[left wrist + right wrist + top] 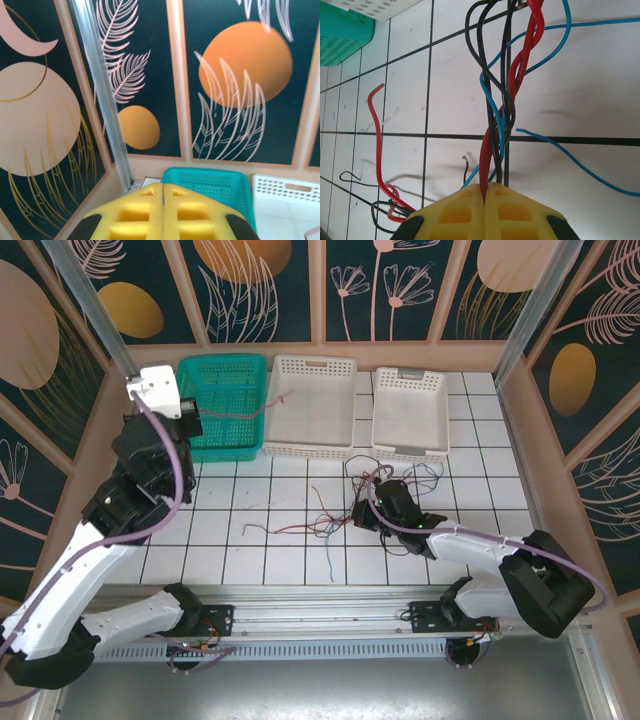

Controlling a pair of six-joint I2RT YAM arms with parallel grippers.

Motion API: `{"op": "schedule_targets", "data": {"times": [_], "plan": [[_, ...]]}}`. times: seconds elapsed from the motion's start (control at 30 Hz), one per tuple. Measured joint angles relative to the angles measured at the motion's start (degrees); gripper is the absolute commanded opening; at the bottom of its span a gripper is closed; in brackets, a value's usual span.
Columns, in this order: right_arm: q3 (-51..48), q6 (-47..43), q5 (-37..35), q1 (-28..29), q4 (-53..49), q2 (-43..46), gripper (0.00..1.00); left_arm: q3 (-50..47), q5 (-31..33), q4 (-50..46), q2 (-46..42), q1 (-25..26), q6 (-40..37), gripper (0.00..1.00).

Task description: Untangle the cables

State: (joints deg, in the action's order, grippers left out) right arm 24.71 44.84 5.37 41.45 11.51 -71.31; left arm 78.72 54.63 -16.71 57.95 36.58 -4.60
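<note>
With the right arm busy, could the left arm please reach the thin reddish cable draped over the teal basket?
It already has: the left pincer hovers shut near the teal basket, holding the reddish cable, and it faces the wall now.

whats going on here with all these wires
The right pincer is down on the tiled table, shut on a red cable in the tangle of cables. Red, blue and black strands are twisted together just ahead of it. The left pincer is raised near the teal basket, shut on a thin reddish cable.
</note>
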Motion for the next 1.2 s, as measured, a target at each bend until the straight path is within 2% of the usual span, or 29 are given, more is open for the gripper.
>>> {"op": "schedule_targets", "data": {"times": [0.13,0.27,0.83,1.2], "plan": [[0.26,0.0,-0.24,1.36,-1.4,1.53,0.0,0.0,-5.9,-0.04,4.09,-8.81,2.73,0.0],[0.92,-0.02,-0.85,2.84,-2.51,3.28,0.0,0.02,-9.62,-0.22,8.33,-13.29,5.38,0.0],[2.67,0.0,-1.53,8.28,-4.96,5.01,0.0,0.92,-16.76,-1.46,25.31,-21.4,12.37,0.0],[3.13,0.02,-2.36,9.55,-5.75,5.7,0.0,3.26,-18.69,-2.01,33.59,-22.45,13.94,0.0]]}}
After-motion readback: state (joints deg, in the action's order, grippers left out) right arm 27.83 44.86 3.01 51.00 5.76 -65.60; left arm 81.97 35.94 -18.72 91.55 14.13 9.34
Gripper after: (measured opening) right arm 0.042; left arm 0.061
